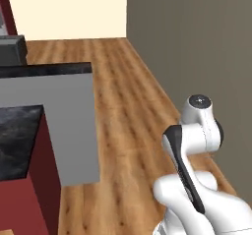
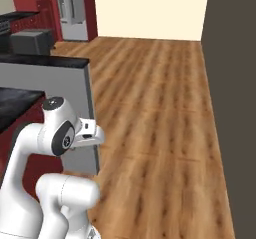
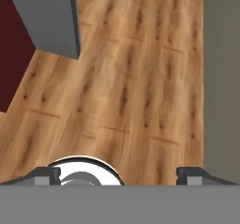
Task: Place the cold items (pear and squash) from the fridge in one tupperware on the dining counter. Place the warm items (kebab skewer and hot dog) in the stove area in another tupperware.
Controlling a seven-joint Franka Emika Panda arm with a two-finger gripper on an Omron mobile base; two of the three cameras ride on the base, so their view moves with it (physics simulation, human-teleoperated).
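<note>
- The two-finger hand (image 3: 119, 175) of the white arm points down at the wood-plank floor (image 3: 136, 92); its small dark fingertips (image 3: 47, 175) stand far apart at the two lower corners of the hand view, so the hand is spread wide and pinches nothing
- The long glossy black marbled table (image 1: 17, 138) on a dark red base, with its raised grey back wall (image 1: 59, 126) capped in black, lies to the upper left of the hand; in the hand view a corner of that grey wall (image 3: 47, 17) and a patch of red base sit well apart from the fingertips
- The tall grey fridge (image 2: 74, 10) stands far ahead of the hand, at the end of the room in the right base view, flanked by dark red cabinets (image 2: 42, 5)
- A dark olive wall (image 3: 221, 78) runs along the right of the hand
- Pear, squash and either tupperware cannot be located from these views
- Judged stage: transit, with no item carried
- Risk: the folded arm sits near the grey wall end, so a turn of the base toward the table could clip that corner
- Risk: the aisle between table and olive wall is narrow; drifting right could scrape the wall
</note>
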